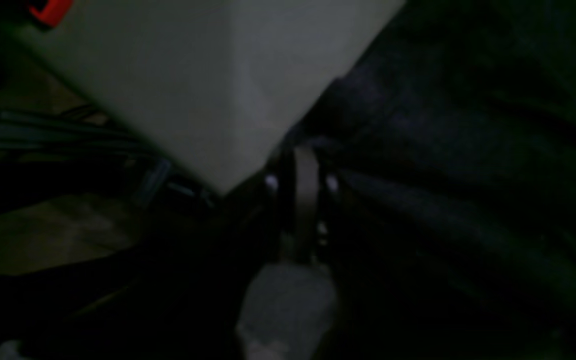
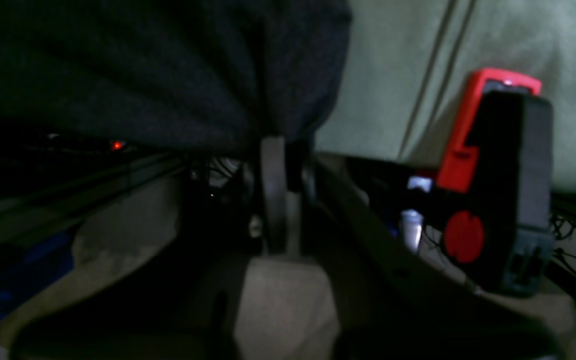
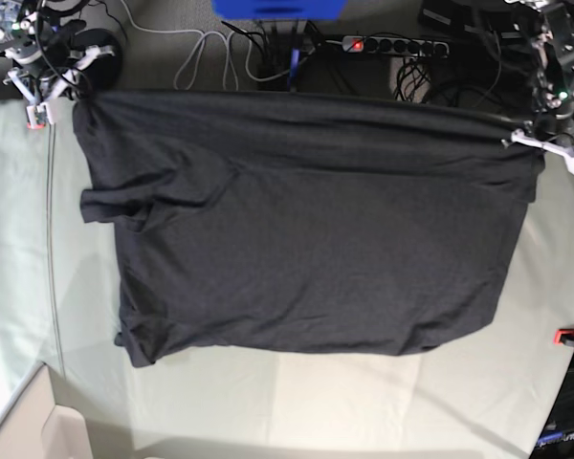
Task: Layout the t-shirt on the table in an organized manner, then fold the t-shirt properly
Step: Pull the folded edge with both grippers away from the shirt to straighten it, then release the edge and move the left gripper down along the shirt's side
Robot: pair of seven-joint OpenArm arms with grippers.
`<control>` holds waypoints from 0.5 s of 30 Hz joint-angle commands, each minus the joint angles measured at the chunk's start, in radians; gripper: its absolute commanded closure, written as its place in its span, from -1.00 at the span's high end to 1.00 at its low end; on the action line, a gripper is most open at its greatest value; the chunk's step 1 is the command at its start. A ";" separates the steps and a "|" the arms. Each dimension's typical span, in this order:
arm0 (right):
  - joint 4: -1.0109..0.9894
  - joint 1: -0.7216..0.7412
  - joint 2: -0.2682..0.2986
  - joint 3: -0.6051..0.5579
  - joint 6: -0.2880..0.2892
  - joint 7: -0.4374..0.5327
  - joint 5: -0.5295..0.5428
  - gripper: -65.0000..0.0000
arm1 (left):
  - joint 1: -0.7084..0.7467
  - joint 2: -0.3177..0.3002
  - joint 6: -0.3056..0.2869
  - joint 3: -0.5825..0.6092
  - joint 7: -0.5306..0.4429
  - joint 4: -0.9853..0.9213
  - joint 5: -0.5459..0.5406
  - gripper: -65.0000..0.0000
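Beyond the far edge of the table [image 3: 297, 402], on the floor: a black power strip [image 3: 394, 44] with a lit red switch, a tangle of grey and black cables [image 3: 220, 53], and a blue box [image 3: 279, 8]. Clipped to the table's edge, a red clamp [image 3: 566, 336] in the base view's lower right; another red-and-black clamp [image 2: 498, 190] seen large in the right wrist view, just beside the cloth edge; the first again, only a red corner [image 1: 50, 10], in the left wrist view. Nothing lying on top of the t-shirt [image 3: 306, 220].

Spread flat over the middle and far part of the table, plain charcoal-black side up, lightly creased, with a folded-under sleeve toward the base view's left. Far hem stretched taut along the table's far edge. Long axis parallel to that far edge, running between the two arms.

At the corner in the base view's upper left, right gripper [image 2: 274, 150] clamped on the t-shirt's edge, fabric bunched between narrow jaws. At the opposite corner, left gripper [image 1: 302, 165] with jaws nearly together at the dark fabric's edge; too dim to tell whether pinching cloth or parting from it.
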 commanded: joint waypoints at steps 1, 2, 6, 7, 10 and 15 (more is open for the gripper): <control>0.014 -0.010 0.011 0.010 0.018 0.007 0.000 -0.80 | 0.001 -0.018 0.011 -0.007 -0.017 0.019 0.005 -0.61; 0.014 -0.010 0.011 0.010 0.018 0.007 0.000 -0.69 | 0.004 -0.015 0.013 -0.007 -0.017 0.021 0.011 -0.44; 0.019 -0.010 0.011 0.027 0.018 0.007 0.000 -0.39 | 0.009 -0.019 0.013 -0.010 -0.017 0.024 0.011 -0.24; 0.022 -0.008 0.006 0.050 0.018 0.007 0.000 -0.35 | 0.009 -0.021 0.013 -0.012 -0.017 0.024 0.009 -0.24; 0.022 0.001 0.003 0.125 0.018 0.011 0.007 -0.34 | 0.004 -0.030 0.013 -0.015 -0.017 0.044 0.008 -0.21; 0.019 0.042 0.009 0.205 0.018 0.007 0.006 -0.33 | -0.065 -0.041 0.013 -0.050 -0.018 0.135 0.003 -0.06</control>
